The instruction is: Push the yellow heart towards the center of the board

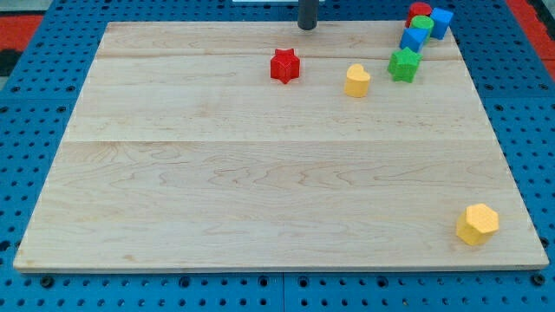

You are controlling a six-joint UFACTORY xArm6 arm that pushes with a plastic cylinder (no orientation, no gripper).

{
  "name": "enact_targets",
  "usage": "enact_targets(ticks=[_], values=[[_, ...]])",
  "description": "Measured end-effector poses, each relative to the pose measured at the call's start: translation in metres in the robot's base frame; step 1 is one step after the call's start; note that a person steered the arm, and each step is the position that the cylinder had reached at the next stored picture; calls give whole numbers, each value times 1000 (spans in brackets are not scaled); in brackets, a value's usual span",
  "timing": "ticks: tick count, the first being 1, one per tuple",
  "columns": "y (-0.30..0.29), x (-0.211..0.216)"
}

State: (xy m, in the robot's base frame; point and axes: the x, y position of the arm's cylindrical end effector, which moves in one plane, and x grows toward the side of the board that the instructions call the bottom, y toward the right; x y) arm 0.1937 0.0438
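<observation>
1. The yellow heart (pixel 356 80) lies on the wooden board (pixel 260 191) in its upper part, right of the middle line and well above the board's middle. It lies flat and touches no other block.
2. Just beside it to the view's right, slightly higher, is a green star (pixel 403 64); a narrow gap separates the two.
3. To the heart's left, at about the same height, sits a red star (pixel 284 66), near but clearly apart from it.
4. My tip (pixel 307 27) is at the board's top edge, above the gap between the red star and the yellow heart and nearer the red star. It touches no block; being a plain rod, it has nothing to open or close and holds nothing.
5. In the board's top right corner a tight cluster stands: a blue block (pixel 414 38) lowest, a green block (pixel 422 23) just above it, a red block (pixel 419 11) behind that, and another blue block (pixel 441 22) at the far right. Their shapes are hard to make out, and whether they touch cannot be told.
6. Well apart from everything else, a yellow hexagon (pixel 478 224) sits near the bottom right corner.
7. The board rests on a blue perforated table (pixel 17 130).
</observation>
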Motion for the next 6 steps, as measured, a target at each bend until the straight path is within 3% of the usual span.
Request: enact_targets(ticks=[2, 5, 6], values=[[0, 7], [13, 63], [14, 64]])
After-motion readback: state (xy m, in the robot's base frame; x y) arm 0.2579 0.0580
